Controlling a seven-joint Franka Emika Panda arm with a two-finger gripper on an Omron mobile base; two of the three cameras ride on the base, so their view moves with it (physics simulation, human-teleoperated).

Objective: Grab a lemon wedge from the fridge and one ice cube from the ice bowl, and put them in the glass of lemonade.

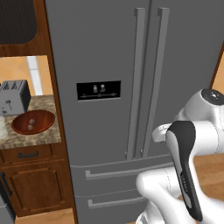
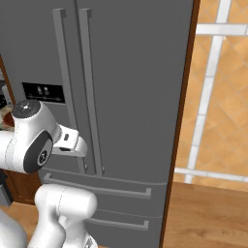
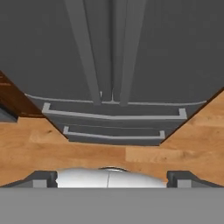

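Reddish-brown, the ice bowl (image 1: pixel 33 121) sits on the speckled counter (image 1: pixel 30 136) at far left, just in front of the toaster (image 1: pixel 14 97); right of it the fridge (image 1: pixel 131 65) stands with both doors shut. The gripper (image 3: pixel 112 178) points at the fridge's lower drawers, its fingertips (image 3: pixel 42 178) set wide apart, holding nothing.

Flat, even light is seen throughout, with no clear source. The fridge (image 1: pixel 105 52) is rendered in dull, matte grey without glare. A soft sheen is shown on the bowl (image 1: pixel 33 121). Shadows are faint. Edges are slightly jagged and soft; no lens distortion is seen.
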